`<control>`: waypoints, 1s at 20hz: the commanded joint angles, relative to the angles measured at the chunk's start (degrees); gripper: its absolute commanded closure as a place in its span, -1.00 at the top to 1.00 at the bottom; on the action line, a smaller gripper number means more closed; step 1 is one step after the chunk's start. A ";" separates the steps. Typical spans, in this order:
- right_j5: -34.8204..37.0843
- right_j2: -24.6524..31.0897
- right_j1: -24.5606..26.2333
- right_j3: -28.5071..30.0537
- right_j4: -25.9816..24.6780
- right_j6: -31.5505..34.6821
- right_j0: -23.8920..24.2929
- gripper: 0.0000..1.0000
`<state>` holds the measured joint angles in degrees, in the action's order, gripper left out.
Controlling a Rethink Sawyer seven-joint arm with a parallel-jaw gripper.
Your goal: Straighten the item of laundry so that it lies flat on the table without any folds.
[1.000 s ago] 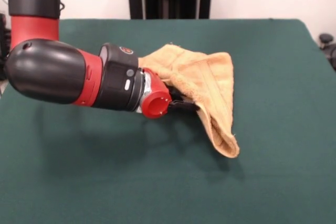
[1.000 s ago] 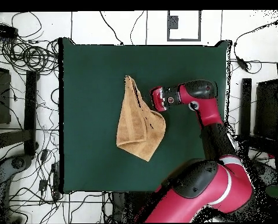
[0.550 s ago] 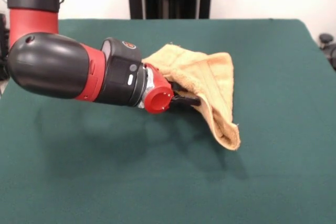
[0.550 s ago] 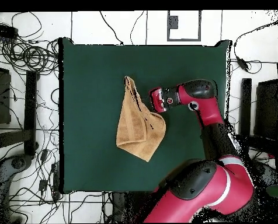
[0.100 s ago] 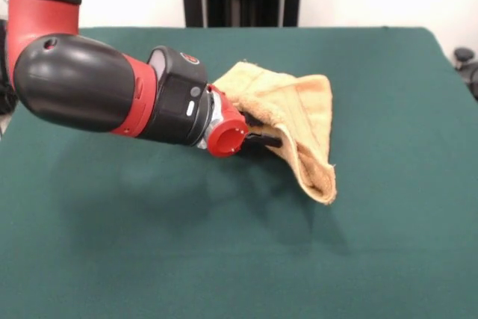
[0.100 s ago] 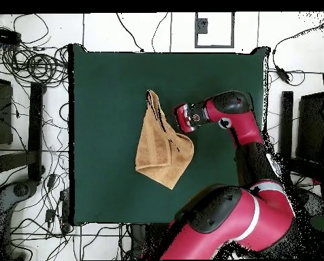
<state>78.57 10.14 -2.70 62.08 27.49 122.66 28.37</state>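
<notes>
- Towel (image 5: 295,121) sits bunched mid-table (image 5: 388,259), one corner lifted off the felt.
- Gripper (image 5: 263,138) pinches the towel's edge, jaws narrow.
- Folds remain; spreading flat is not yet done.

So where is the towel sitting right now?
In the front view the towel lies bunched just right of the table's centre, one edge raised at the gripper; overhead, it sits mid-table, left of the arm's red wrist.
</notes>
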 commanded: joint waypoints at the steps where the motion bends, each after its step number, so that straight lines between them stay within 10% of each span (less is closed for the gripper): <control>1: -0.53 -1.57 1.52 2.83 0.79 18.14 -4.01 1.00; 20: -0.64 -14.22 2.84 -9.69 -9.22 19.45 -9.09 1.00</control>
<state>78.59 -0.44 -2.46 55.47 22.65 129.47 21.77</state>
